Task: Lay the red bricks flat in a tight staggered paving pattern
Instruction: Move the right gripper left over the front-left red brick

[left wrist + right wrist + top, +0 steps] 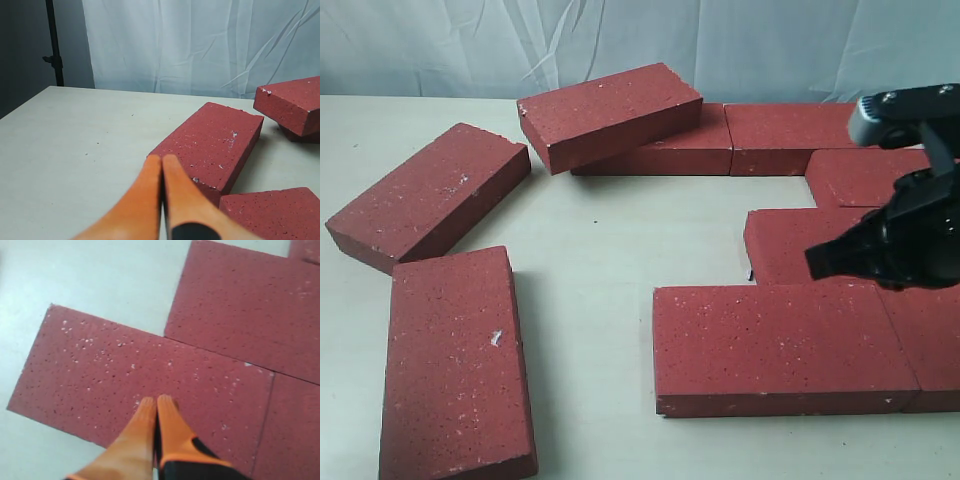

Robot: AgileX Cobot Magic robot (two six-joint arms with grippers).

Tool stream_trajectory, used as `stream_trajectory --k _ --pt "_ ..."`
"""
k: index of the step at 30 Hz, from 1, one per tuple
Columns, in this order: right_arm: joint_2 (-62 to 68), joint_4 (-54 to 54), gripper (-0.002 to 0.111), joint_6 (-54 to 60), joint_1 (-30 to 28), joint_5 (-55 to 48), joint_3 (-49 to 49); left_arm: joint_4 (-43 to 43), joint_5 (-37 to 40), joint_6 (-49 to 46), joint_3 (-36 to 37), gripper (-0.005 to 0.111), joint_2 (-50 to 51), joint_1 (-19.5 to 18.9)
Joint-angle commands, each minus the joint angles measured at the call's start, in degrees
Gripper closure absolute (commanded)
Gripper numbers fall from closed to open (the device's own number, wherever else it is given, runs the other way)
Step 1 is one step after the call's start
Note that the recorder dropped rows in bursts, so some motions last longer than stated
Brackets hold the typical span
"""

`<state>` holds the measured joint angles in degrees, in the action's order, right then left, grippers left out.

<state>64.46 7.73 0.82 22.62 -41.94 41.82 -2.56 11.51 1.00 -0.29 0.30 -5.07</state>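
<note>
While the left claw [161,158] and right claw [156,400] are clenched empty, red bricks [785,345] lie on the table [600,250].

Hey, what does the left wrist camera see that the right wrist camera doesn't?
Only the left wrist view shows the white curtain, a black stand, a loose brick lying at an angle and a tilted brick propped on another. Only the right wrist view shows laid bricks butted edge to edge, with the right tool over one of them. Both show the pale table, red speckled bricks and orange fingers pressed together: the left tool is shut too.
</note>
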Motion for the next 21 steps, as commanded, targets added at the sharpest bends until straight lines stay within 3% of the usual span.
stream_trajectory --k 1,21 --pt "3.18 0.27 0.109 0.78 5.46 3.31 0.31 0.33 -0.61 0.10 0.29 0.107 -0.30 -0.07" --pt "13.69 0.29 0.109 3.56 26.04 6.92 5.45 0.33 -0.61 0.10 0.29 0.107 -0.30 -0.07"
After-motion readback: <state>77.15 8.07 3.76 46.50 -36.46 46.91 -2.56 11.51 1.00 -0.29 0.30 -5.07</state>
